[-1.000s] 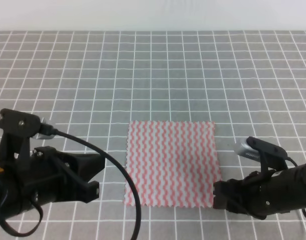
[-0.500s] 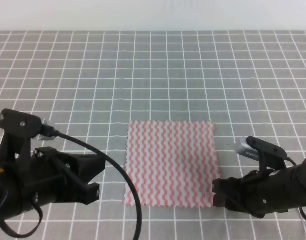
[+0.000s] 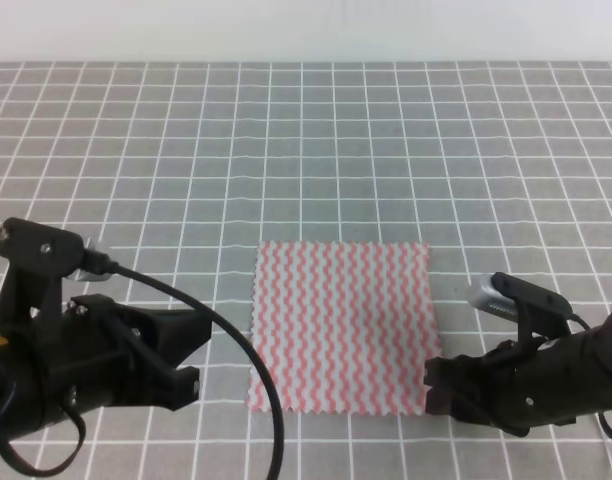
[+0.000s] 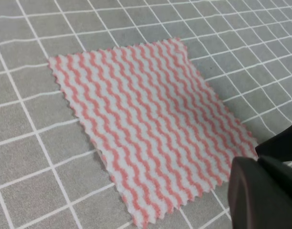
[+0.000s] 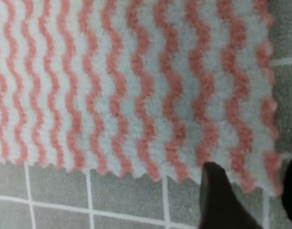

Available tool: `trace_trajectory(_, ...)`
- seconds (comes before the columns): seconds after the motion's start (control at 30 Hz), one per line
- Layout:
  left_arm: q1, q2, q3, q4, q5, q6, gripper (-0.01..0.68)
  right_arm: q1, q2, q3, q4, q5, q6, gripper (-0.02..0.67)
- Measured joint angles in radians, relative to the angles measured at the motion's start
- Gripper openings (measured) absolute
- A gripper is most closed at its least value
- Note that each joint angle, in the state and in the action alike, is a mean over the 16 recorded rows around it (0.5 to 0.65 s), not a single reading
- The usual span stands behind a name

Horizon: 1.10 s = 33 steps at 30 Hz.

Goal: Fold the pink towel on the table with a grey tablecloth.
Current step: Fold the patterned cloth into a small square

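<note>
While the high view shows the pink towel [image 3: 339, 327] flat on the grey-clothed counter [image 3: 306, 150], the right wrist view shows the right gripper [image 5: 251, 191] fingers [image 5: 222, 200] spread at its near right corner. The left gripper [image 3: 181, 355] sits left of the towel, its fingers' state unclear.

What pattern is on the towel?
Pink-and-white wavy zigzag stripes on the towel, clearest in the left wrist view.

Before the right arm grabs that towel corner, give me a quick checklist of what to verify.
1. Towel lies flat, unfolded: ok.
2. Right gripper at the near right corner: ok; in the right wrist view the jaws straddle that corner.
3. Right jaws open: ok, a gap shows between them.
4. Corner already pinched: cannot tell.
5. Left gripper at the near left corner: not ok, it sits apart from the towel.
6. Grey cloth beyond the towel free for folding: ok.
</note>
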Motion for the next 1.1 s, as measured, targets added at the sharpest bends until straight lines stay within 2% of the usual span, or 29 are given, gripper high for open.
trace_trajectory(1.1, 0.0, -0.002, 0.0, 0.0, 0.04, 0.002, 0.0, 0.0, 0.04, -0.039, -0.045, 0.023, 0.009, 0.008)
